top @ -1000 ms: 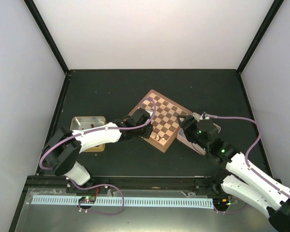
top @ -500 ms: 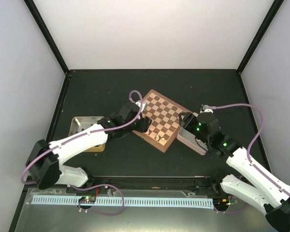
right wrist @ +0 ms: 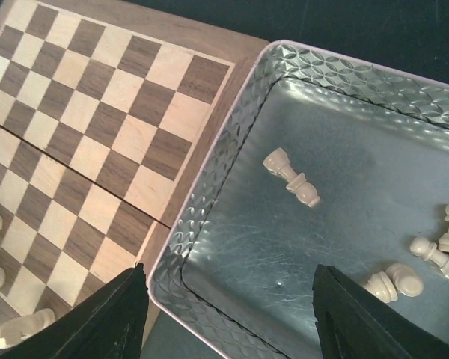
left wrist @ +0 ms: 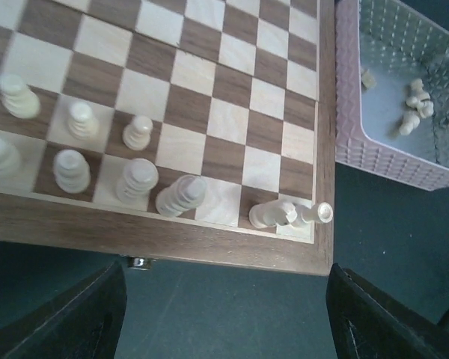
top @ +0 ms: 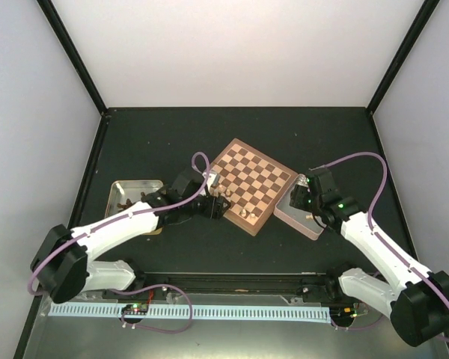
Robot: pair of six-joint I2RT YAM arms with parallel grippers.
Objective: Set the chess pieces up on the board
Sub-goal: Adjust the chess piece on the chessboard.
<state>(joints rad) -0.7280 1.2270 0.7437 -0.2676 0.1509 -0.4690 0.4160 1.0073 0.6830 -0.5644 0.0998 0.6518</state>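
the left gripper (left wrist: 224, 278) hung with its jaws spread wide and nothing between them, its two dark fingers (left wrist: 75, 321) well apart above the dark table (left wrist: 232, 329). just ahead of the jaws ran the brown border of the board (left wrist: 232, 123). ahead and toward the finger on the left of the wrist view, pale chess pieces (left wrist: 138, 179) stood upright in two short rows on the squares nearest that border. ahead and toward the other finger, two pieces stood upright close together at the corner. past that finger, just beside the board's edge, sat the tray (left wrist: 344, 112).

the right gripper (right wrist: 228, 292) also had its jaws wide apart and held nothing. it hovered over the tray, whose embossed rim curved through the gap between the fingers. straight ahead of the jaws a lone piece (right wrist: 292, 177) lay flat on the tray floor, apart from the rest. ahead and off to the finger on the right of the wrist view, a loose heap (right wrist: 434, 258) of pale pieces lay against the wall. beyond the other finger the board lay close alongside the tray rim, most of its squares bare.

from above, the two grippers were well apart, one at each side of the board's near corner.
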